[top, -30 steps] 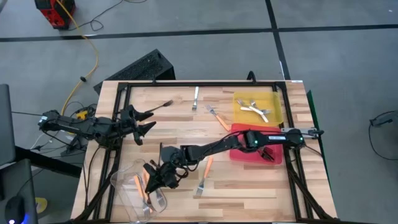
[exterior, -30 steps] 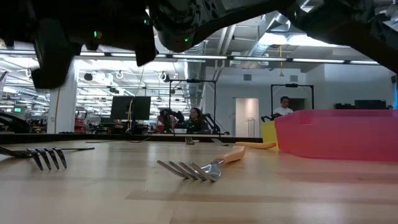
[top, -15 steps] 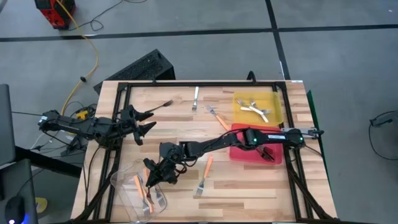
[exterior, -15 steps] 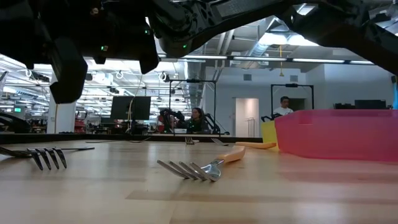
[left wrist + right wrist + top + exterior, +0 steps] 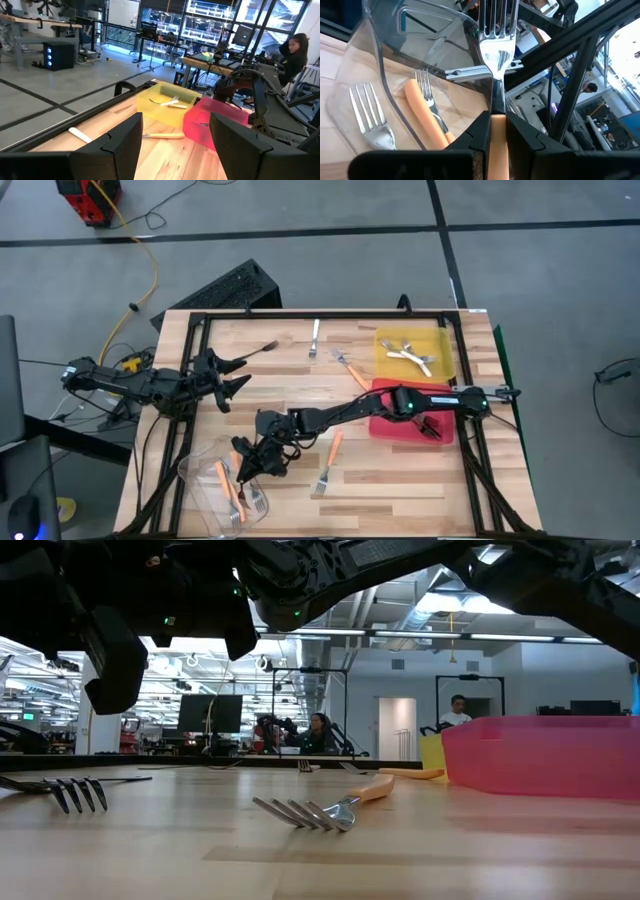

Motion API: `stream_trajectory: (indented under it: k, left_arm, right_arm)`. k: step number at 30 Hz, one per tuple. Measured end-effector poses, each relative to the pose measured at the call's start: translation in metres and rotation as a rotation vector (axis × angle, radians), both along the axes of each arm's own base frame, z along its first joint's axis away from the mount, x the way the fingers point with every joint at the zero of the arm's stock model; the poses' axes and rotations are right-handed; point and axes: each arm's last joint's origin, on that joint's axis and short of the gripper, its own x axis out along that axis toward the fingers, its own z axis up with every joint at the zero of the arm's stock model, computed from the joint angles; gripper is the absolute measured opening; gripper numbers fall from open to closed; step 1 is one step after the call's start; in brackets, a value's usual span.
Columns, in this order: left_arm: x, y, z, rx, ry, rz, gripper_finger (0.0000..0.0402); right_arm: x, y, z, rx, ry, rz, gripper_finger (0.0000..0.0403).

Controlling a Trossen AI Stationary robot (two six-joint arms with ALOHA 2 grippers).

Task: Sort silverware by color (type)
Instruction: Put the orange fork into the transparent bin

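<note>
orange fork [image 5: 495, 75] in right gripper [image 5: 492, 132], fingers pinch orange handle, metal prongs point out over clear tub [image 5: 375, 70] near table's front left corner. fork looks light, stiff, thin, smooth, may slip or twist; hold handle near middle. left gripper [image 5: 232, 376] waits at table's left side, fingers wide apart, holds nothing

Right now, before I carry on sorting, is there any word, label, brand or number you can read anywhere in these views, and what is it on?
None can be read.
The forks, the yellow tray, the red tray and the clear tub carry no visible print.
A green sign glows in the room behind in the low view: too small to read.
</note>
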Motion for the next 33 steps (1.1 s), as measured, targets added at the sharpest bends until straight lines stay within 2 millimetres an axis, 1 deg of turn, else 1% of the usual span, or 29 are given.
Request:
stream_trajectory:
  k: [12,28,33]
  left_arm:
    - [0.0000,0.0000,-0.0001,0.010,0.005,-0.001,0.0215]
    - [0.0000,0.0000,-0.0001,0.011,0.006,-0.001,0.0215]
    - [0.0000,0.0000,-0.0003,0.012,0.008,-0.001,0.0215]
  right_arm:
    - [-0.0001,0.0000,-0.0006,0.016,0.025,-0.005,0.0086]
    - [0.0000,-0.0003,-0.0005,0.035,0.045,-0.013,0.0087]
    - [0.0003,-0.0016,-0.0004,0.066,0.079,-0.022,0.0088]
